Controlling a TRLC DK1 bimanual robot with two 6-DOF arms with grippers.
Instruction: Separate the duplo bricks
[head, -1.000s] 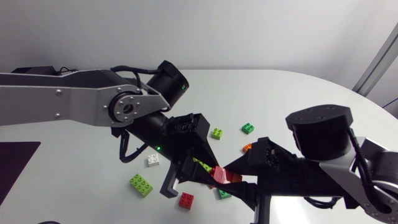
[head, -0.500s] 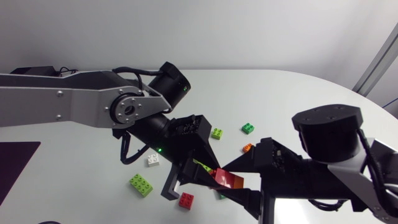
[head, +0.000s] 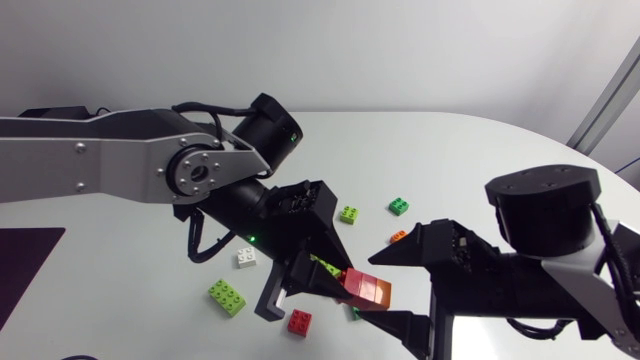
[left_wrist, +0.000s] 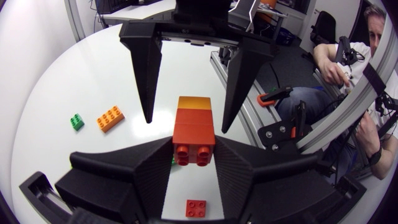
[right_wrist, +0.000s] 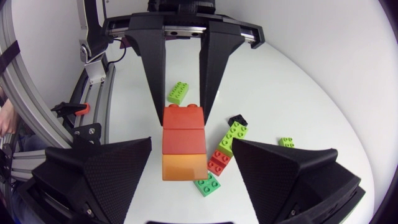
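Left wrist view: left gripper (left_wrist: 193, 149) clamps red-orange stack (left_wrist: 194, 121); right gripper (left_wrist: 187, 123), spread wide, straddles orange end, likely for pull-apart.

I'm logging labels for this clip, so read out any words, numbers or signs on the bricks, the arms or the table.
None can be read.
Studs of the brick stack in the left gripper: any marking is too small to read.
The green brick, the left arm and the table: no print shows.
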